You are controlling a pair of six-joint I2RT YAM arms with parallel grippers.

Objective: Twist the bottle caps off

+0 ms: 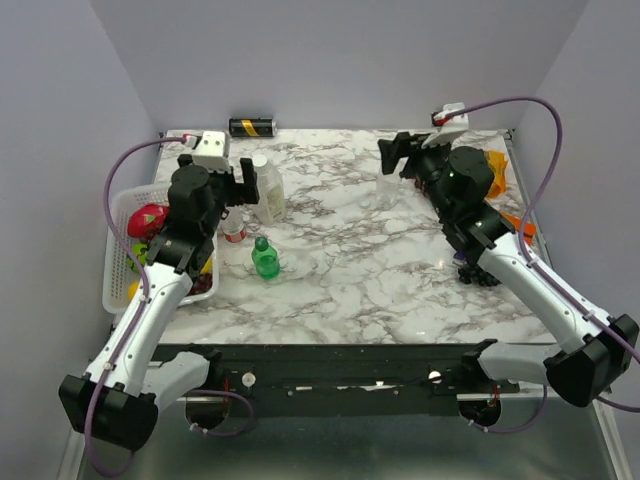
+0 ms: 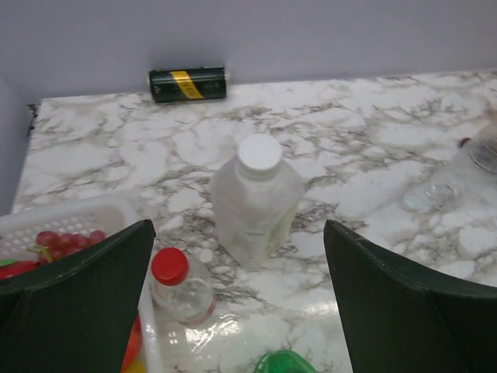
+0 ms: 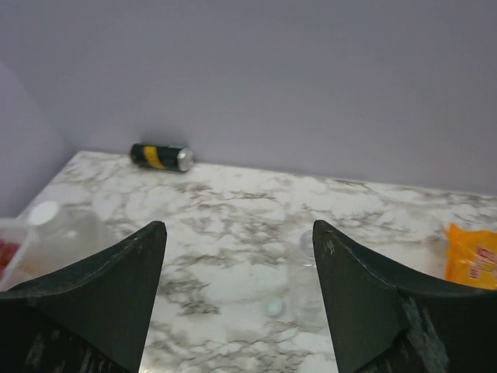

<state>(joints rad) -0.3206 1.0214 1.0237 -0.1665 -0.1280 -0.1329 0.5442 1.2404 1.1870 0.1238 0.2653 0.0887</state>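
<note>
A large clear bottle with a white cap (image 1: pixel 266 186) stands at the back left; it also shows in the left wrist view (image 2: pixel 256 202). A small clear bottle with a red cap (image 1: pixel 233 232) (image 2: pixel 180 284) and a small green bottle (image 1: pixel 265 258) (image 2: pixel 286 363) stand in front of it. My left gripper (image 1: pixel 228 190) (image 2: pixel 239 249) is open above them and touches none. A second large clear bottle (image 1: pixel 388 188) (image 3: pixel 307 272) stands mid-table without a cap, with a small white cap (image 3: pixel 272 307) lying beside it. My right gripper (image 1: pixel 400 158) (image 3: pixel 239 233) is open and empty above it.
A black-and-gold can (image 1: pixel 252 126) lies against the back wall. A white basket (image 1: pixel 118 215) of fruit stands at the left edge. An orange packet (image 1: pixel 497 170) and a dark bunch (image 1: pixel 478 272) lie on the right side.
</note>
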